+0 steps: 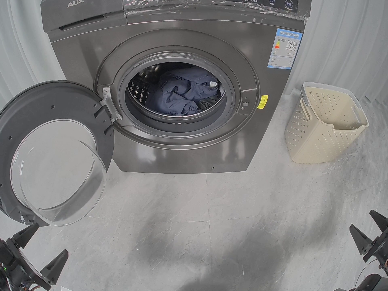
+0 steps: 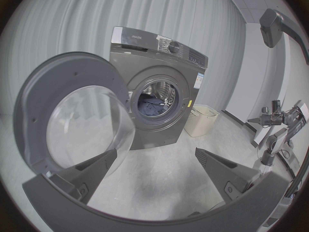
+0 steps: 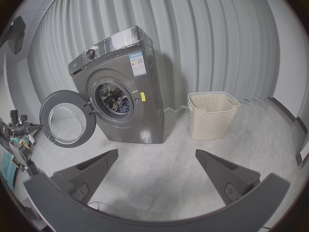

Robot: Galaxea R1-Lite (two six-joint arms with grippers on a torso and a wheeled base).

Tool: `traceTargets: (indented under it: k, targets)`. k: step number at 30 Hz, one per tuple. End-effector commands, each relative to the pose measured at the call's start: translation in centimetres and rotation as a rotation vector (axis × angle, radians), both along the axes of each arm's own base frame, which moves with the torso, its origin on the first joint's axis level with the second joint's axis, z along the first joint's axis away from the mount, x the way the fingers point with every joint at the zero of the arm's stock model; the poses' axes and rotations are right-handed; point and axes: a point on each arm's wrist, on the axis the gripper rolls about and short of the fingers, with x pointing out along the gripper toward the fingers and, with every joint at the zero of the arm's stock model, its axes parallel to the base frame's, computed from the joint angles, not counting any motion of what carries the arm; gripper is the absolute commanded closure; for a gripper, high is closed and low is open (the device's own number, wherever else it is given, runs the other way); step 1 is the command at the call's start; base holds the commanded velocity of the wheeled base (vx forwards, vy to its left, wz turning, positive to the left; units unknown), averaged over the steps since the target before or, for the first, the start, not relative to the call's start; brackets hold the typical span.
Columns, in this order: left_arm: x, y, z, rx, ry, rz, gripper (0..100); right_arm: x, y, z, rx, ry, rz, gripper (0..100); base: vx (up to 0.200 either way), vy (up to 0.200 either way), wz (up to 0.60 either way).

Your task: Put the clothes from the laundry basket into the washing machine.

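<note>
Both arms low, pulled back from the work. L gripper (image 1: 43,244) has jaws wide apart, nothing in it; R gripper (image 1: 363,222) likewise spread and empty. Bare grey floor (image 1: 202,207) lies between them and the machine. Next out, the washer door (image 1: 52,102) is swung fully open on its hinge, on the robot's left, its lower rim just beyond the L gripper. Behind it is the front-load washing machine (image 1: 182,150), port open, with dark blue clothes (image 1: 182,91) bunched inside the drum, well apart from both grippers. Furthest right, near the washer's side, is the cream laundry basket (image 1: 319,138), upright; no fabric shows on the inner walls in view, the bottom can't be made out. Judgement: loading step looks done or nearly so, since the garments sit in the drum and neither gripper carries anything. Next move prob. calls for a look into the basket for leftovers; if none, L arm is best placed to push the door shut, needing a sweep round its outer face w/o snagging the rim.
</note>
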Motion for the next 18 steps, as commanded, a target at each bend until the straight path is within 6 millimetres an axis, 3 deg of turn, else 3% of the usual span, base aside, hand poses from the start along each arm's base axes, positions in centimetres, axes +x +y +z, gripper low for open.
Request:
traceTargets:
  k: [1, 4, 8, 13, 18]
  targets:
    - [-3.2, 1.2, -2.2, -0.062, -0.11, 0.132, 0, -3.3, -1.0, -2.1, 0.004, -0.093, -0.063, 0, -0.2, 0.0, 0.0]
    - [-3.5, 1.3, -2.8, -0.052, -0.086, 0.178, 0, -4.4, -1.2, -3.6, -0.003, -0.077, -0.089, 0, 0.0, 0.0, 0.0]
    - [-3.5, 1.3, -2.8, -0.072, -0.078, 0.266, 0, -4.4, -1.3, -3.6, 0.0, -0.075, -0.128, 0, 0.0, 0.0, 0.0]
    - [-3.7, 1.1, -3.5, 0.128, -0.062, 0.442, 0, -4.4, -1.4, -3.6, -0.017, -0.073, -0.241, 0, 0.0, 0.0, 0.0]
    - [-4.3, 0.8, -3.9, 0.101, -0.106, 0.399, 0, -4.4, -1.4, -3.6, -0.009, -0.072, -0.278, 0, 0.0, 0.0, 0.0]
